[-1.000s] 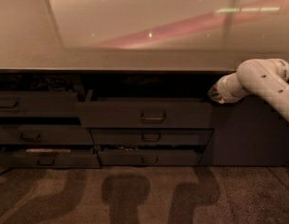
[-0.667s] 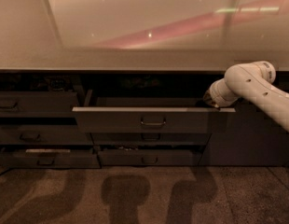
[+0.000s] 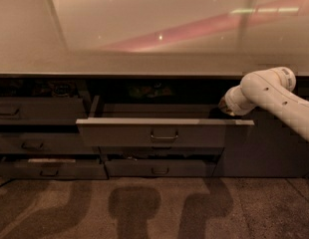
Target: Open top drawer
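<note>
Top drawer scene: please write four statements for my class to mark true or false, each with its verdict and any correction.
1. The top drawer is open, its front pulled out. True.
2. The gripper rests on the loop handle. False: it is at the drawer's right end, behind the front panel.
3. The top drawer's front has two handles. False: it has one central loop handle.
4. The robot arm reaches in from the picture's right. True.

Matt dark top drawer (image 3: 119, 132) front; glossy reflective countertop (image 3: 144, 59). Smooth white plastic arm (image 3: 274, 91), gripper (image 3: 224, 105) at drawer's 2 o'clock.
</note>
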You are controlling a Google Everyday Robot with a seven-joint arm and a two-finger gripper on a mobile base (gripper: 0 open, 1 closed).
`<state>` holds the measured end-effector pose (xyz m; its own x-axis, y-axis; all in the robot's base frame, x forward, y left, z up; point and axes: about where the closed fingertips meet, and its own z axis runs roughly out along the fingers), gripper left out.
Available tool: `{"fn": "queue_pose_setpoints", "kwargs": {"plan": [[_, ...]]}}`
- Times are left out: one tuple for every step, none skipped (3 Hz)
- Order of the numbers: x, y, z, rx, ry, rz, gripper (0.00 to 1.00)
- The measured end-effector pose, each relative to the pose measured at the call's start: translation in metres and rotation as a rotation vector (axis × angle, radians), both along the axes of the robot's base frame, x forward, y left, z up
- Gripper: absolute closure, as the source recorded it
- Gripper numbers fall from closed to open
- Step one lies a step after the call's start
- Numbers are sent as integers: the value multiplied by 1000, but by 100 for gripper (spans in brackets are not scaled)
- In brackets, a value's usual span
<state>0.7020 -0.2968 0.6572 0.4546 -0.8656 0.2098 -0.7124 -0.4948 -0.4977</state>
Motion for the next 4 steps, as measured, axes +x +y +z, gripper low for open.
{"fn": "queue_pose_setpoints", "kwargs": {"plan": [[-13,-14,-2,-26,-12,-17,58],[-12,-11,-1,-25,-13,-17,34],[-29,-12,4,-18,-40,-2,11],[-25,-4,4,-18,-40,-2,0]]}}
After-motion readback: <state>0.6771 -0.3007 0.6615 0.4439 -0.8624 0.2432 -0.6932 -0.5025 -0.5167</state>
